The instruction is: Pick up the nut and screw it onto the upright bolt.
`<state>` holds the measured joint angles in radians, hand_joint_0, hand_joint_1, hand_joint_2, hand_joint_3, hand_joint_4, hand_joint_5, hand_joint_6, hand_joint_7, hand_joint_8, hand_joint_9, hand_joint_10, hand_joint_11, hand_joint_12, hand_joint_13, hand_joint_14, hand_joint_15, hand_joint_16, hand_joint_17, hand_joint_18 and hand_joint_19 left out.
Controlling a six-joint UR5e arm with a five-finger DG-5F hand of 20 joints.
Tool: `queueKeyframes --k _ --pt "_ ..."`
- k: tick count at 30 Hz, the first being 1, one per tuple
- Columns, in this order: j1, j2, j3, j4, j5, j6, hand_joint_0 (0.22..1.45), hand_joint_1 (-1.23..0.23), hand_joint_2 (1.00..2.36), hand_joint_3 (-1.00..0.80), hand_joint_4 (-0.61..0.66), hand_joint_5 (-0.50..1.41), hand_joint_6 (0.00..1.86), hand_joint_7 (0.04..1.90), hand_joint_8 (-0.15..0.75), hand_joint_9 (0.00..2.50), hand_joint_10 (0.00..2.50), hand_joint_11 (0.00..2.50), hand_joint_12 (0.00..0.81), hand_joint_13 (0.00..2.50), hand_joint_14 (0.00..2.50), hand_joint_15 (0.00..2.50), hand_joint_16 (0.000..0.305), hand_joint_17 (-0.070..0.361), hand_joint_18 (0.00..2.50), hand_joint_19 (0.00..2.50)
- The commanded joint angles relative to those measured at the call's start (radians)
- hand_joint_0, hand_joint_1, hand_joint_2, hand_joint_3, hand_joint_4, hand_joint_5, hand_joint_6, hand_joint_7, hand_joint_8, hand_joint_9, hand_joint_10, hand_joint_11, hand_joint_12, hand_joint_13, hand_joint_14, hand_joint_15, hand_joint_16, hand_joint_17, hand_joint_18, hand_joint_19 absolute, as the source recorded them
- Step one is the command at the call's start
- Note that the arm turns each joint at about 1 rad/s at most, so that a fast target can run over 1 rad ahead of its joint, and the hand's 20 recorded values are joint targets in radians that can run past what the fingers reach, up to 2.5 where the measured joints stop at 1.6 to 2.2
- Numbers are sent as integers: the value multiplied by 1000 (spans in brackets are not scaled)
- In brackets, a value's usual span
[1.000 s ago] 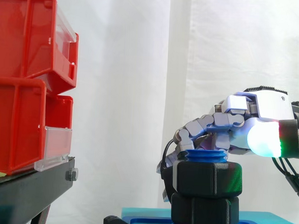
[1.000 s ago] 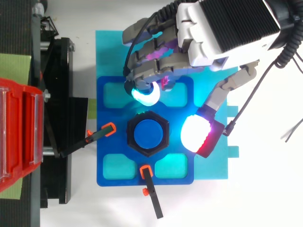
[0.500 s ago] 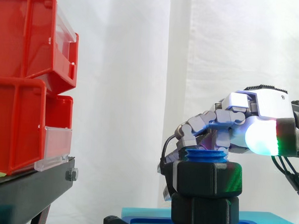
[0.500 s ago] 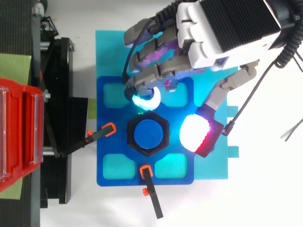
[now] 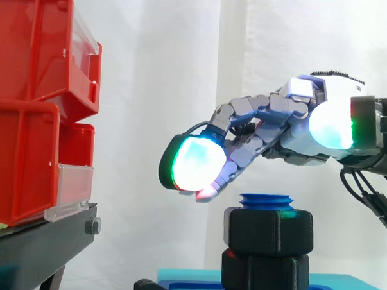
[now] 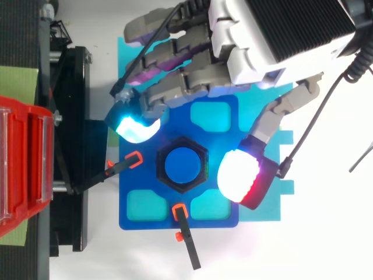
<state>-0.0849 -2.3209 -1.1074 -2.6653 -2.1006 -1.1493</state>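
Note:
Two black hex nuts sit stacked on the upright blue bolt (image 5: 265, 201); the upper nut (image 5: 268, 230) rests on the lower nut (image 5: 265, 274), and the bolt's threaded top sticks out above it. From above, the bolt (image 6: 182, 165) shows as a blue disc ringed by the black nut (image 6: 172, 143). My hand (image 5: 297, 133) hovers above and behind the bolt, clear of the nut, open with its fingers stretched left. A cyan-green fingertip (image 5: 196, 161) hangs left of the bolt, higher than the nut. The thumb's white-red pad (image 6: 242, 178) sits right of the nut.
The bolt stands on a blue fixture plate (image 6: 140, 210) over a cyan sheet, with two orange-tipped black clamps (image 6: 131, 160) at its left and front. Stacked red bins (image 5: 28, 99) rest on a black stand (image 5: 41, 241) to the left.
My hand has lifted off the upper nut and its curled fingers have straightened and swung out to the left. The nuts and bolt have not moved.

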Motion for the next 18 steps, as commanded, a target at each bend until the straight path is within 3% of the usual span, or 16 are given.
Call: queueKeyframes --k 1,5,12,18 --pt "10 0 1 -2 4 -1 409 -281 1000 -500 156 -170 501 637 267 711 0 0 392 474 0 62 51 116 146 134" --pt "28 -2 1 -5 19 0 408 -279 1000 -500 153 -170 501 628 266 679 0 0 395 441 0 47 51 115 125 120" --pt "39 -2 -3 -7 24 -3 408 -279 1000 -500 158 -166 501 635 267 669 0 0 395 439 0 55 51 115 119 122" --pt "48 -2 -42 24 47 0 411 -283 1000 -500 169 -159 501 658 271 666 0 0 394 445 0 57 51 114 117 119"
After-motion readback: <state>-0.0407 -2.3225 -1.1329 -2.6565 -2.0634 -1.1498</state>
